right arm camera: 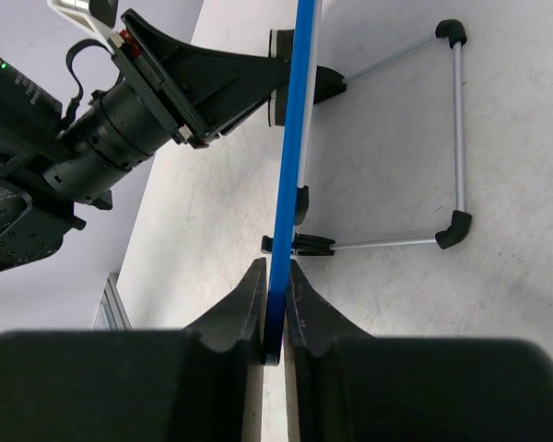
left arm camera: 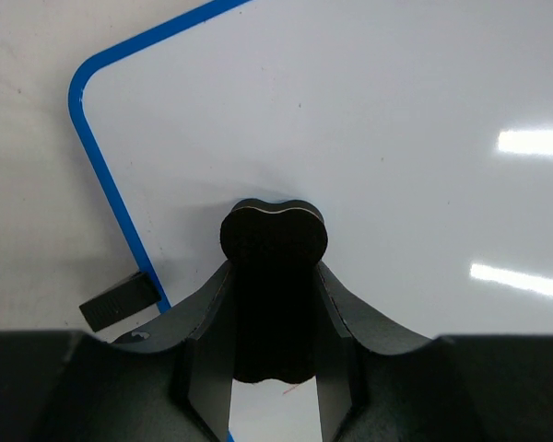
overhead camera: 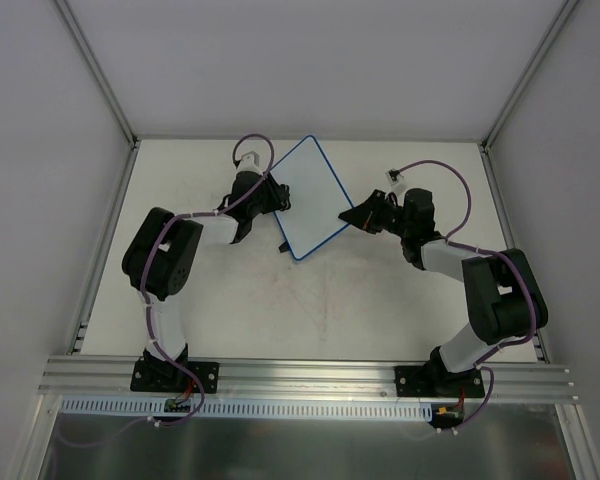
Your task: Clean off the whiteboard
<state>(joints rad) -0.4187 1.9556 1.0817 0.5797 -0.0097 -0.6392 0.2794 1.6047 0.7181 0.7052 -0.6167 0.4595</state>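
Observation:
The whiteboard (overhead camera: 310, 195) is white with a thin blue rim and stands tilted on the table at the back middle. Its face shows a small reddish stroke just below the eraser in the left wrist view (left arm camera: 350, 138). My left gripper (overhead camera: 277, 196) is shut on a small black eraser (left arm camera: 274, 276) and presses it against the board's face. One black foot (left arm camera: 120, 301) shows at the board's lower left edge. My right gripper (overhead camera: 357, 216) is shut on the board's blue rim (right arm camera: 290, 184), seen edge-on between its fingers (right arm camera: 251, 304).
A thin metal wire stand with black corner caps (right arm camera: 456, 138) extends behind the board on the table. The left arm's wrist (right arm camera: 83, 138) is just across the board from my right gripper. Grey walls enclose the table at left, back and right.

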